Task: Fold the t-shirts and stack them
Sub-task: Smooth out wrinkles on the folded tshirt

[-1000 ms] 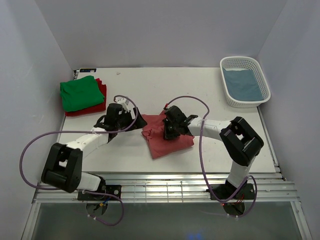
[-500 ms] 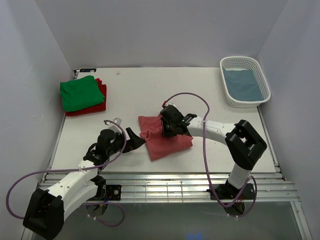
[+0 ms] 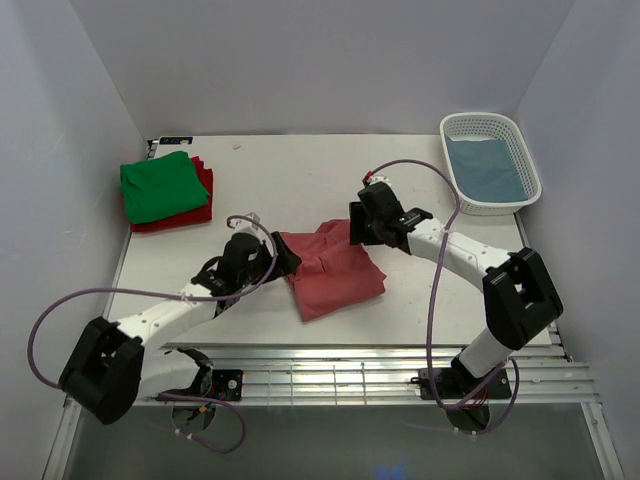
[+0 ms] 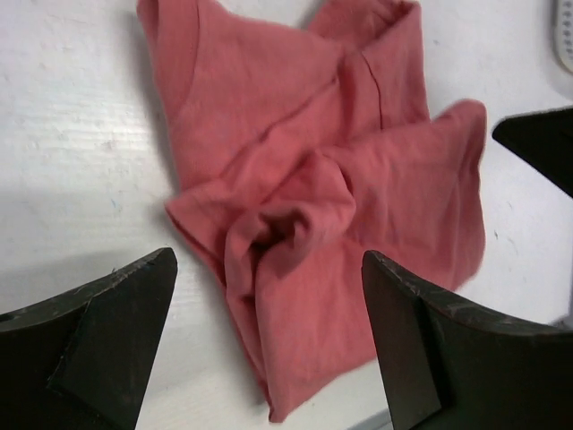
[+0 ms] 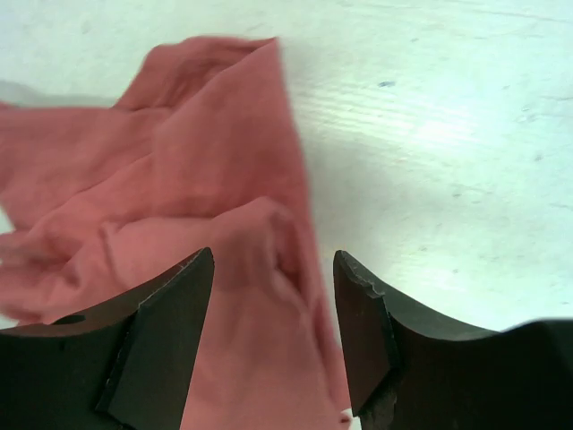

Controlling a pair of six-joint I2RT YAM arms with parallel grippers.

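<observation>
A crumpled dusty pinkish-red t-shirt (image 3: pixel 335 268) lies mid-table, seen close up in the left wrist view (image 4: pixel 331 197) and the right wrist view (image 5: pixel 206 170). My left gripper (image 3: pixel 287 258) is at its left edge, open (image 4: pixel 269 331), its fingers (image 4: pixel 98 340) straddling the shirt's near corner from above. My right gripper (image 3: pixel 357 232) hovers over the shirt's far right corner, open (image 5: pixel 273 305), with loose cloth below the gap. A folded green t-shirt (image 3: pixel 160 185) sits on a folded dark red one (image 3: pixel 200 212) at the far left. The grey-blue t-shirt (image 3: pixel 485 168) lies in the basket.
The white lattice basket (image 3: pixel 462 195) stands at the far right corner. Purple cables loop from both arms over the table. A metal grille (image 3: pixel 320 375) runs along the near edge. Walls close in on three sides.
My right gripper opened, let go of the pinkish-red shirt and drew back toward the far right. The left arm swung out toward the near edge, then returned to the shirt's left edge.
</observation>
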